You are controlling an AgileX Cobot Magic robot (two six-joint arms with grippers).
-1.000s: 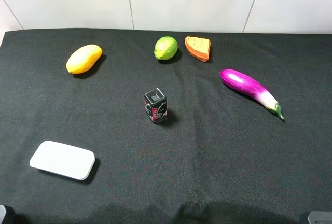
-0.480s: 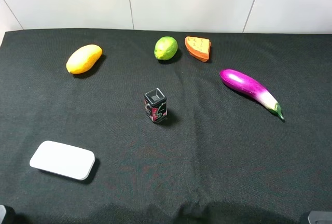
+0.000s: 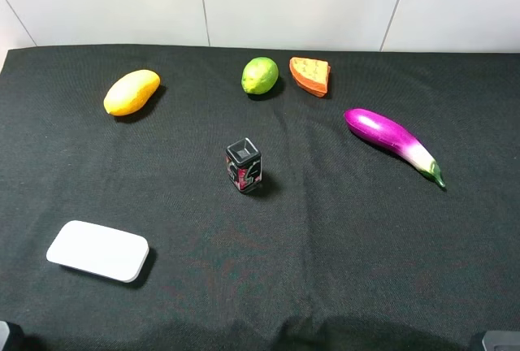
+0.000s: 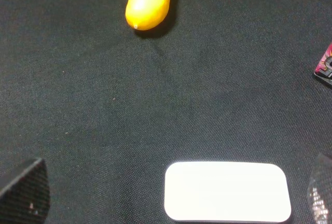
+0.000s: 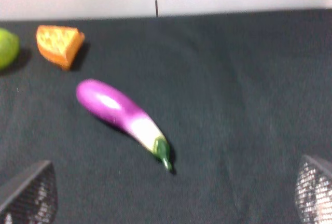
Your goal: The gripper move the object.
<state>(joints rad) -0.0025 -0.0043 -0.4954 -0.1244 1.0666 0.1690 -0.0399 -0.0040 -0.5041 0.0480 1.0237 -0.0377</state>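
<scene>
Object: small orange wedge-shaped waffle slice (image 3: 310, 75), far centre of black cloth (image 3: 341, 229), just right of green lime (image 3: 259, 75).
Right gripper (image 5: 171, 195): fingers spread, empty.
Left gripper (image 4: 171, 193): fingers spread, empty.

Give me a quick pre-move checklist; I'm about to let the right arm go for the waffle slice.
1. Waffle slice in sight, at the far edge: ok.
2. Waffle apart from the lime: ok.
3. Right gripper fingers spread wide, nothing between them: ok.
4. Eggplant lies between right gripper and waffle: not ok, route around.
5. Left gripper parked near the white pad: ok.
</scene>
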